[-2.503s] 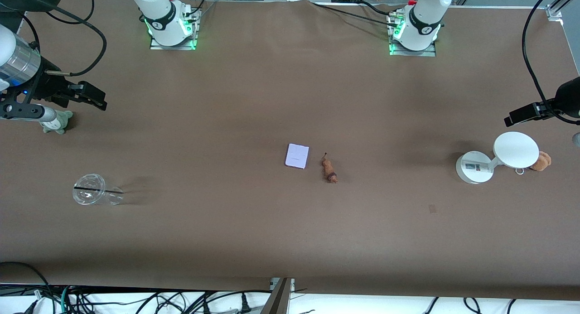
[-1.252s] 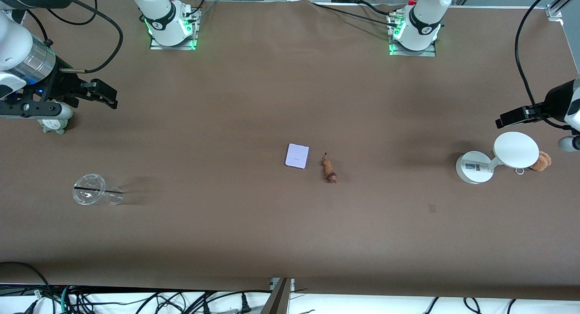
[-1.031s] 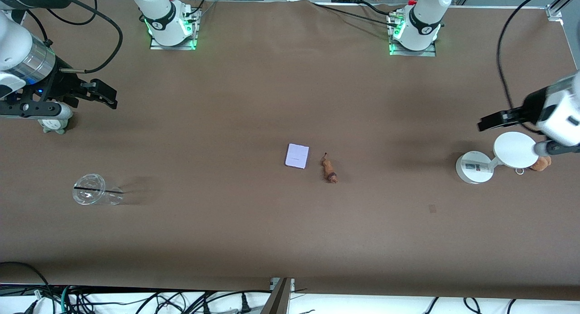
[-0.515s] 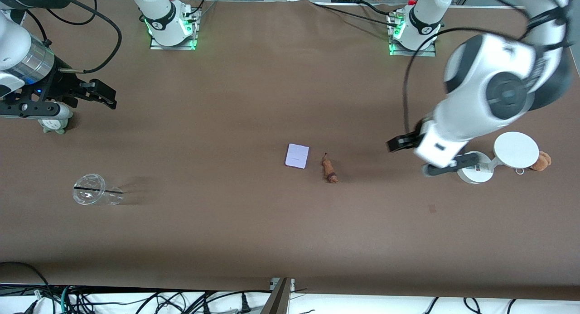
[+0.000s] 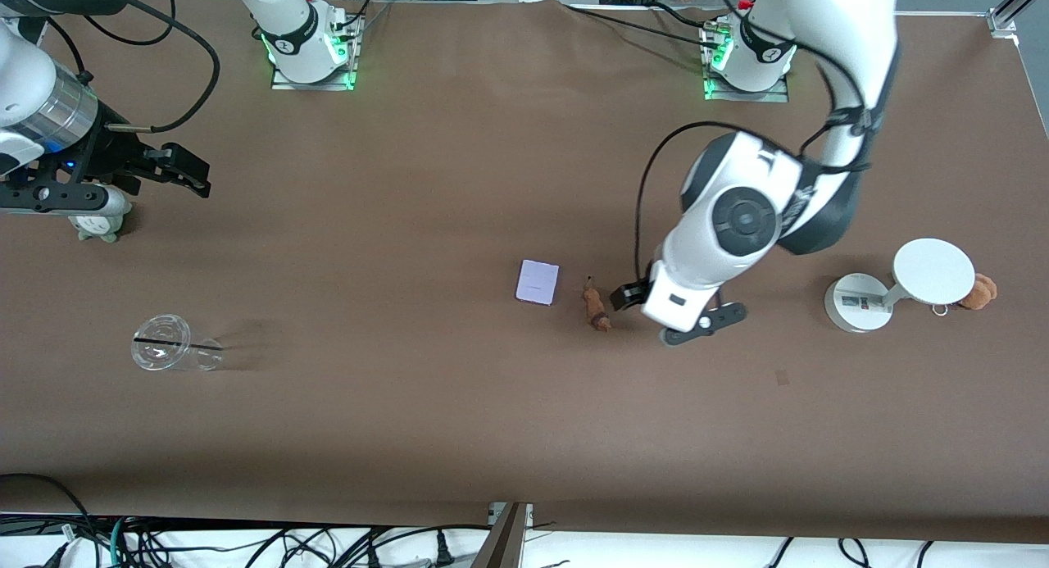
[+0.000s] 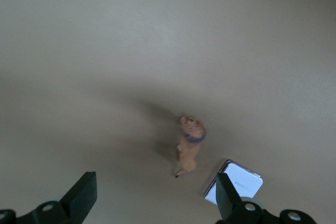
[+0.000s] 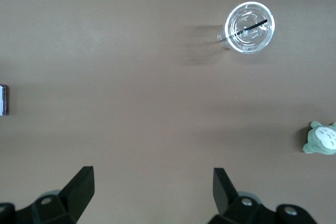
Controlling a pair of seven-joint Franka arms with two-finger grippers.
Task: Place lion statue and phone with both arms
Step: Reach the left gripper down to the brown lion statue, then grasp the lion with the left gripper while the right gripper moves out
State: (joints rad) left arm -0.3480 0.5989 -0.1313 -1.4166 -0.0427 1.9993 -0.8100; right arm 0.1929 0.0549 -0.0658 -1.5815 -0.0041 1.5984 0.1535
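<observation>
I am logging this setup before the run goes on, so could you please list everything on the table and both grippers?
lion statue: one, brown with a dark band, mid-table, beside the phone.
phone: one, pale lavender, flat, mid-table.
clear cup: one, transparent with a black straw, upright, toward the right arm's end.
grey-green plush: one, under the right gripper.
white stand: one, round base and disc, toward the left arm's end.
orange-brown plush: one, beside the stand.
left gripper: open, over the table beside the lion statue.
right gripper: open, waiting above the grey-green plush.
</observation>
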